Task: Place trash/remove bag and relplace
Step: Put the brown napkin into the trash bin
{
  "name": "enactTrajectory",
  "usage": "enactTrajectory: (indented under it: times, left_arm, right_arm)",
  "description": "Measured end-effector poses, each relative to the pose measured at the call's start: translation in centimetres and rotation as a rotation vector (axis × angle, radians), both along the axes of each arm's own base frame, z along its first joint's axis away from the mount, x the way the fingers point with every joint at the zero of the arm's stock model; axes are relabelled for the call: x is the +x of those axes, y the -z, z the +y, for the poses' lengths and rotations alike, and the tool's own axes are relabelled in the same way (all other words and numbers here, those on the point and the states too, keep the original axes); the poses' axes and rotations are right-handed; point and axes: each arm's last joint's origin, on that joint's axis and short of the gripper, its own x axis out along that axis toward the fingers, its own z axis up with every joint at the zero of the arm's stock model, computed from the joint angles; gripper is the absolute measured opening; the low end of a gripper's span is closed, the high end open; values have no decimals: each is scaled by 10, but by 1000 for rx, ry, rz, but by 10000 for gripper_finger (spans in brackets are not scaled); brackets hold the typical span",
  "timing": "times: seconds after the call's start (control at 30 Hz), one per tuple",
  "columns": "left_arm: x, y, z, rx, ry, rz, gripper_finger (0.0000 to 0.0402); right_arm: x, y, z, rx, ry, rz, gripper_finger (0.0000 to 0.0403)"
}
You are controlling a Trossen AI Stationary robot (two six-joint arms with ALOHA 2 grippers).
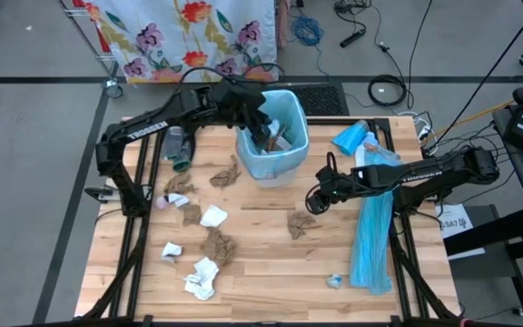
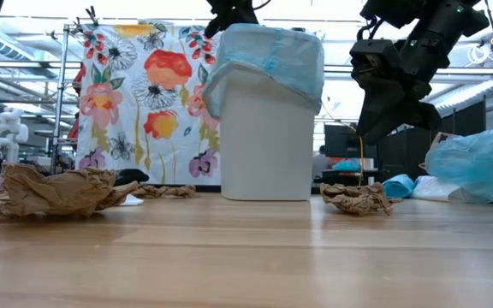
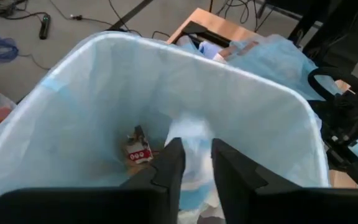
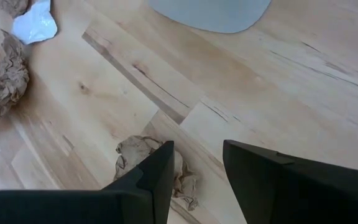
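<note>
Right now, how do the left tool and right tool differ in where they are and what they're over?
The left tool hangs over the mouth of the lined bin, with trash already inside; the right tool hangs low over the table, clear of the bin. Below the left tool is the blue liner; below the right is a brown paper wad, not gripped. Both have their fingers apart and hold nothing.

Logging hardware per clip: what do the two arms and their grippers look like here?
Both arms are matte black with jointed tubular links; the left arm and right arm each carry white lettering along a link, and thin black cables loop near the wrists. The left gripper and right gripper each have two flat, dark, angular fingers with blunt tips.
</note>
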Motion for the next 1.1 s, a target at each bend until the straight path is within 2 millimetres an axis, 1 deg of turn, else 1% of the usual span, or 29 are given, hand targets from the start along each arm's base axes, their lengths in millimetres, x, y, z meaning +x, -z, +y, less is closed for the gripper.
enactTrajectory:
  times: [0.13,0.23,0.33,0.43,0.6,0.73,0.83,0.93,1.1]
  left_arm:
    - [0,0,0,-1,0,3,121]
    - [-1,1,0,-31,-22,5,128]
    - [-9,-1,-5,-40,-98,35,130]
    - [-23,-5,-14,-13,-159,102,130]
    - [-48,-2,-30,-3,-229,283,130]
    - [-66,-2,-44,-22,-254,351,130]
    - [-76,3,-54,-18,-237,370,130]
    - [-86,12,-62,-21,-242,371,130]
    - [-112,38,-70,-57,-263,336,130]
  right_arm:
    - [0,0,0,-6,-9,1,130]
    - [0,0,0,-11,-16,2,130]
    - [0,0,0,-17,-25,4,130]
    - [0,0,0,-17,-25,4,130]
    - [0,0,1,-16,-29,5,130]
    - [0,0,2,-19,-34,5,130]
    - [0,0,2,-9,-20,1,130]
    - [1,0,2,5,2,-9,130]
    - [3,-3,7,17,21,-51,130]
